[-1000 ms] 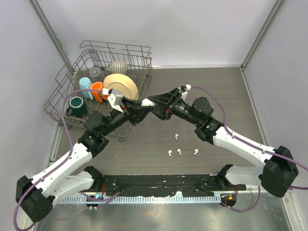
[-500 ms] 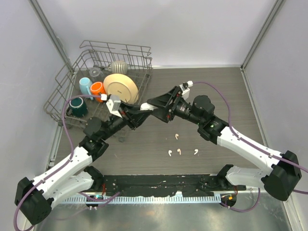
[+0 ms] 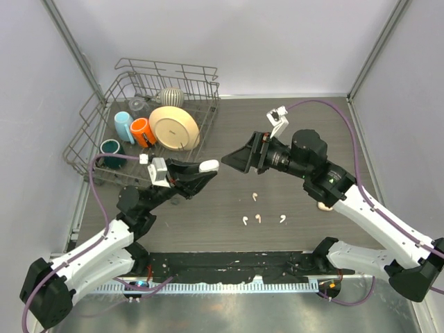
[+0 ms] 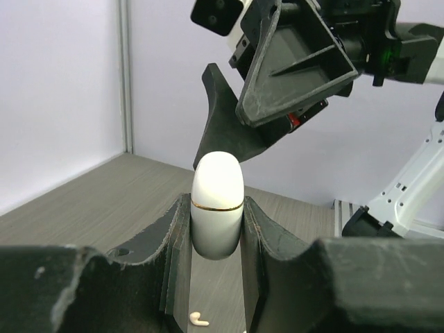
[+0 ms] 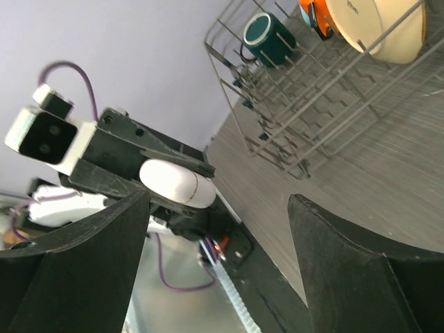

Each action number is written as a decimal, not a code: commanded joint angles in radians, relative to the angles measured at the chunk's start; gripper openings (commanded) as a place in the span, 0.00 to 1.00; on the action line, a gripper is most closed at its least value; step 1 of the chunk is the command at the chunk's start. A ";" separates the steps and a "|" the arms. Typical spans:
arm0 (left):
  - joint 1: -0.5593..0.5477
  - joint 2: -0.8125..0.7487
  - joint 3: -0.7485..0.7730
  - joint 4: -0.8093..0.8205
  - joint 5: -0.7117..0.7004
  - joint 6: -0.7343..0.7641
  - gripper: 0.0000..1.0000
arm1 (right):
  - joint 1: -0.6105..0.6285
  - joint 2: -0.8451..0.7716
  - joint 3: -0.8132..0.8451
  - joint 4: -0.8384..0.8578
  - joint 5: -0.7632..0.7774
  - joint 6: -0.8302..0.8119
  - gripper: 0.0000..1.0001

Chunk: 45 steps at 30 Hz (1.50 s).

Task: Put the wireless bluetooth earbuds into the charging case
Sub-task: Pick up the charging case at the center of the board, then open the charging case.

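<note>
The charging case (image 3: 209, 166) is a white oval shell with a thin gold seam, and its lid is closed. My left gripper (image 3: 202, 171) is shut on it and holds it above the table. In the left wrist view the case (image 4: 217, 201) stands upright between the two fingers of the left gripper (image 4: 216, 215). My right gripper (image 3: 236, 161) hangs open just right of the case, not touching it. From the right wrist, the case (image 5: 177, 184) shows beyond the spread right gripper (image 5: 218, 229). Several white earbuds (image 3: 258, 218) lie on the table below both grippers, and one earbud (image 4: 199, 320) shows under the case.
A wire dish rack (image 3: 90, 118) stands at the back left. It holds a cream plate (image 3: 173, 126), an orange cup (image 3: 141, 130), a blue cup (image 3: 123, 125) and a green mug (image 3: 111, 151). Walls close in the table on the left, back and right.
My right gripper has let go of the case, opened wide and drawn back to the right. My left gripper has carried the case down and slightly nearer.
</note>
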 commanded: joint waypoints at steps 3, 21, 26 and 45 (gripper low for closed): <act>0.001 0.015 -0.013 0.155 0.063 0.054 0.00 | 0.008 0.005 0.055 -0.122 -0.079 -0.189 0.85; 0.001 0.063 0.009 0.174 0.153 0.054 0.00 | 0.037 0.028 0.030 -0.042 -0.051 -0.124 0.85; 0.001 0.060 0.015 0.172 0.181 0.049 0.00 | 0.037 0.038 0.024 -0.051 0.018 -0.095 0.84; 0.001 0.044 0.018 0.111 0.173 0.077 0.00 | 0.031 -0.019 -0.014 0.120 0.025 0.065 0.86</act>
